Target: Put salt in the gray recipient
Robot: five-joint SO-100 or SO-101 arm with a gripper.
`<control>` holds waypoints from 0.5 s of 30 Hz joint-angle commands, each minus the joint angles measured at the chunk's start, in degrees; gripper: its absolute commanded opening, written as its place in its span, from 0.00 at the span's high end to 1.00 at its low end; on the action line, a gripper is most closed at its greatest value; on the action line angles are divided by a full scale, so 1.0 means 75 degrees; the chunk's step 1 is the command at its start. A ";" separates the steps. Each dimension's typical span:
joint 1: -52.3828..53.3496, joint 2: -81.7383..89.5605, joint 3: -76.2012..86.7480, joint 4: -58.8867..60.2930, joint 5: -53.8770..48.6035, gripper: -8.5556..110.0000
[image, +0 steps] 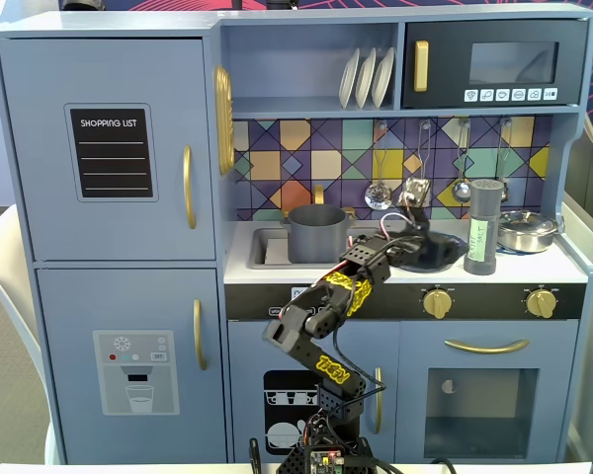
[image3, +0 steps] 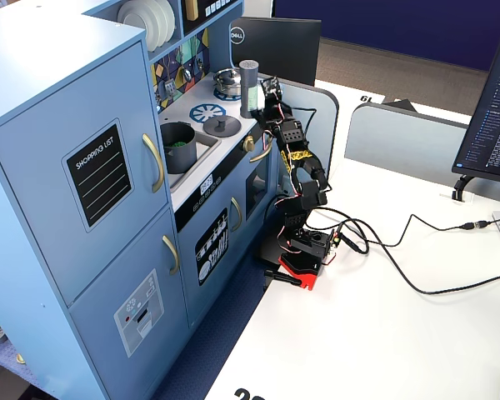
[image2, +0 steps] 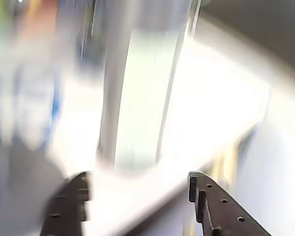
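Observation:
The salt (image: 484, 227) is a tall dark-gray shaker with a pale green label, upright on the right side of the toy kitchen counter. The wrist view is blurred by motion, and there the salt (image2: 137, 83) stands just beyond my fingertips, centred between them. My gripper (image2: 137, 184) is open and holds nothing. My gripper (image: 420, 219) (image3: 269, 90) hovers just off the counter's front edge, to the left of the shaker as the front view shows it. The gray recipient (image: 317, 233) (image3: 179, 146), a matte dark pot, sits in the sink to the left.
A shiny steel pot (image: 527, 231) stands right of the shaker. A flat gray lid (image3: 221, 125) with a knob lies on the stove ring (image3: 207, 112). Utensils (image: 462, 188) hang on the tiled back wall. Yellow knobs (image: 437, 302) line the counter front.

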 commanded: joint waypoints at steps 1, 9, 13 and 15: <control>0.0094 -0.0328 -0.0574 -0.1723 0.0445 0.61; 0.0094 -0.1418 -0.0703 -0.3281 0.0891 0.46; 0.0129 -0.2086 -0.1043 -0.3797 0.0949 0.41; 0.0152 -0.2426 -0.1219 -0.4008 0.0973 0.40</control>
